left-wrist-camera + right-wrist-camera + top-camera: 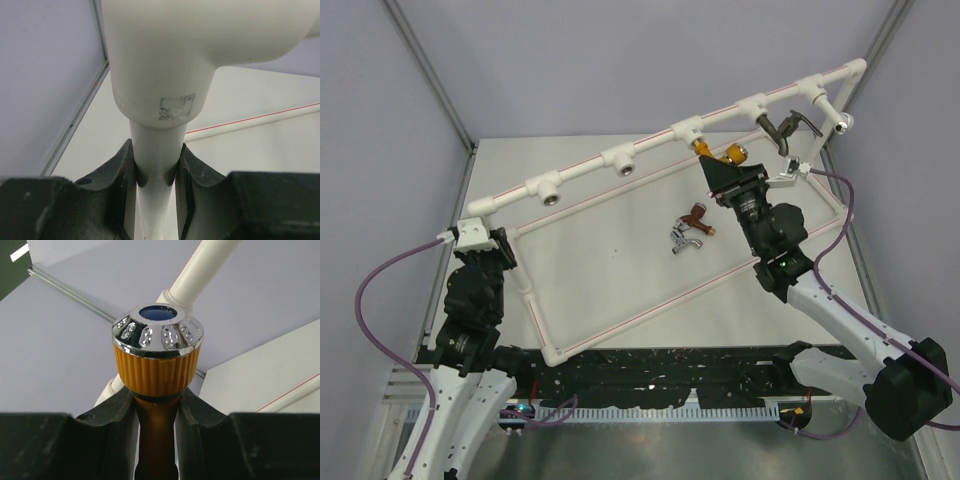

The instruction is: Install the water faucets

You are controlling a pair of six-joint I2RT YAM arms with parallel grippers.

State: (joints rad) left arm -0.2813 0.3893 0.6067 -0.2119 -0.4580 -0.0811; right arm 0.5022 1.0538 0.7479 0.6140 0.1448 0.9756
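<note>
My right gripper (723, 168) is shut on the orange water faucet (719, 153), held just below a T-socket (686, 130) of the white pipe frame (620, 160). In the right wrist view the jaws clamp the orange faucet (156, 371) below its ribbed collar and chrome cap. A dark grey faucet (787, 129) hangs from a socket further right. A red-brown faucet (695, 213) and a silver faucet (684, 240) lie loose on the table. My left gripper (477, 236) is shut on the frame's left corner pipe (156, 150).
The frame's lower pipes (650, 305) form a rectangle lying on the white table (610, 250). Two open sockets (549, 189) sit on the top rail to the left. Grey enclosure walls and metal posts (430, 75) surround the table.
</note>
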